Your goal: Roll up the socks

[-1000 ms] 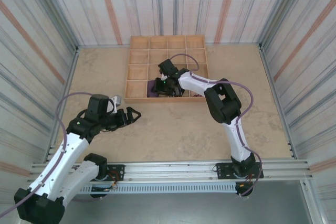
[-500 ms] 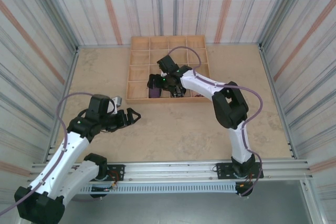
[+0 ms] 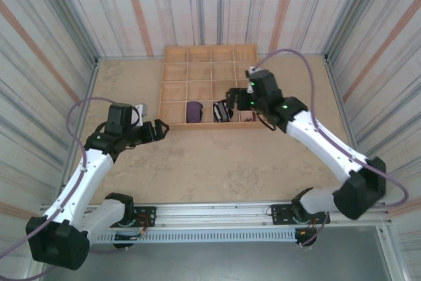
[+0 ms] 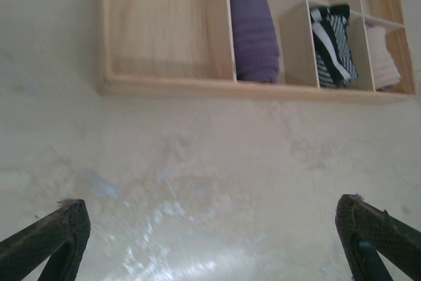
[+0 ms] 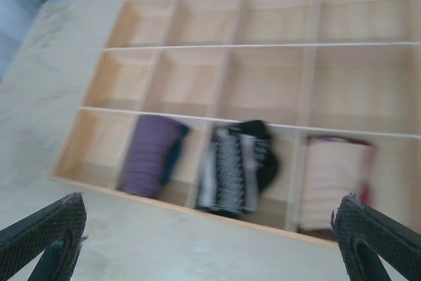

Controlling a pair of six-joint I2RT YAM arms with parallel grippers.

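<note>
Three rolled socks sit side by side in the front row of the wooden compartment tray (image 3: pixel 174 125): a purple one (image 3: pixel 194 111), a black-and-white striped one (image 3: pixel 222 111) and a peach one (image 3: pixel 248 117). My right gripper (image 3: pixel 234 99) hovers just above and right of the striped roll, open and empty. From its wrist I see the purple (image 5: pixel 150 154), striped (image 5: pixel 237 169) and peach (image 5: pixel 332 179) rolls ahead of the wide-open right gripper (image 5: pixel 207 228). My left gripper (image 3: pixel 161 131) stands open over bare table, left of the tray's front corner, facing the purple (image 4: pixel 253 31), striped (image 4: pixel 334 44) and peach (image 4: pixel 383 57) rolls.
The tray's other compartments (image 5: pixel 263 93) hold nothing. Its front wall (image 4: pixel 197 87) faces the left gripper (image 4: pixel 212 228). Striped walls (image 3: pixel 52 51) close in the beige table (image 3: pixel 217 162) on three sides. A metal rail (image 3: pixel 217 212) runs along the near edge.
My right gripper opened and drew back to the right out of the tray, leaving the purple roll in its compartment. The left arm shifted slightly left.
</note>
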